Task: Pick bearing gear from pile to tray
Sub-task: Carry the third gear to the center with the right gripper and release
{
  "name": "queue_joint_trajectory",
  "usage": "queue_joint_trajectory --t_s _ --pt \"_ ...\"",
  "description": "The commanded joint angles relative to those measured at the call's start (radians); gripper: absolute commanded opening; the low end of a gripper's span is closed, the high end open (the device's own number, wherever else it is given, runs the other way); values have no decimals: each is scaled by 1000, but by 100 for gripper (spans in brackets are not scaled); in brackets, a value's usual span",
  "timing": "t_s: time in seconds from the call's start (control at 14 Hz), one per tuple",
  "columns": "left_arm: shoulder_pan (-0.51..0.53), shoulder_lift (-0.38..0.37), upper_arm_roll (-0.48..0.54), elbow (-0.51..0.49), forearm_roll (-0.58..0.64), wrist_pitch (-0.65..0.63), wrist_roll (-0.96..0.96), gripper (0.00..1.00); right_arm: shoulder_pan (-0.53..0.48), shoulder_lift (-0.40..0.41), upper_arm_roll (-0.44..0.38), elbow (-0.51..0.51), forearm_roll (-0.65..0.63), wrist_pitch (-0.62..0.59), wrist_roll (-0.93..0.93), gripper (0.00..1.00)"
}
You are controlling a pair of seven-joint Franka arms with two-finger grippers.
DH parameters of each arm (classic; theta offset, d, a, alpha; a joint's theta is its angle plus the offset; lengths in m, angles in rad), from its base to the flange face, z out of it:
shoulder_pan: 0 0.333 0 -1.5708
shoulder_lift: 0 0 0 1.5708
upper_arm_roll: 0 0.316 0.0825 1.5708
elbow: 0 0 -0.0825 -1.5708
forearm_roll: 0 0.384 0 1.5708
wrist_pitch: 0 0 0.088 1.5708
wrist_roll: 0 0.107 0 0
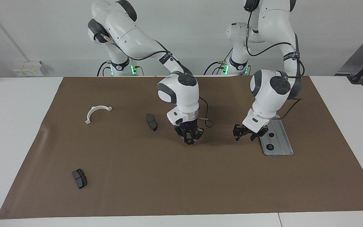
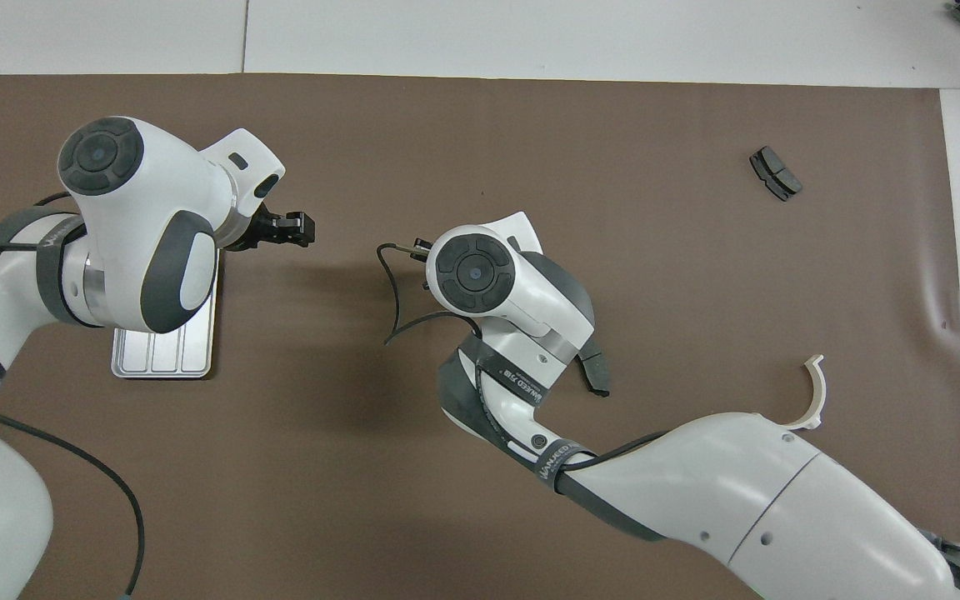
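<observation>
- A small black round piece (image 1: 189, 142) appears to be pinched at the tips of the right claw (image 1: 189, 141), which hangs over bare brown mat (image 1: 181, 183) between the pile and the tray (image 1: 282, 142). So little of the piece is gripped that it could be lost on the way and would roll across the tabletop.
- The left claw (image 1: 247, 136) hangs just beside the tray, on the side from which the right claw would arrive. A collision could be caused if both arms are moved at once.
- Two small black pieces (image 1: 271, 135) are already lying in the tray. A piece released from height could bounce off them or off the ridges and be carried over the low rim.
- The right claw is drawn nearly closed, with only that piece between its tips.
- The left claw is spread apart, and nothing is held or touched by it.
- The rest of the pile lies toward the right arm's end: a white half-ring bracket (image 1: 96, 112) and two dark pad-shaped blocks (image 1: 151, 122), well apart.
</observation>
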Motion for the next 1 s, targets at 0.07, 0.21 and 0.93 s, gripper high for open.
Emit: queue_joint_trajectory --t_s 0.07,0.21,0.93 --pt "-41 -11 15 3 -5 0 -79 73 -8 11 18 -25 -44 36 28 22" --pt "-44 -6 14 16 -5 0 -95 73 -8 9 18 -45 -47 37 28 34" --pt "-158 90 15 169 -9 -15 -257 64 -106 -159 6 -45 -100 -100 -141 100"
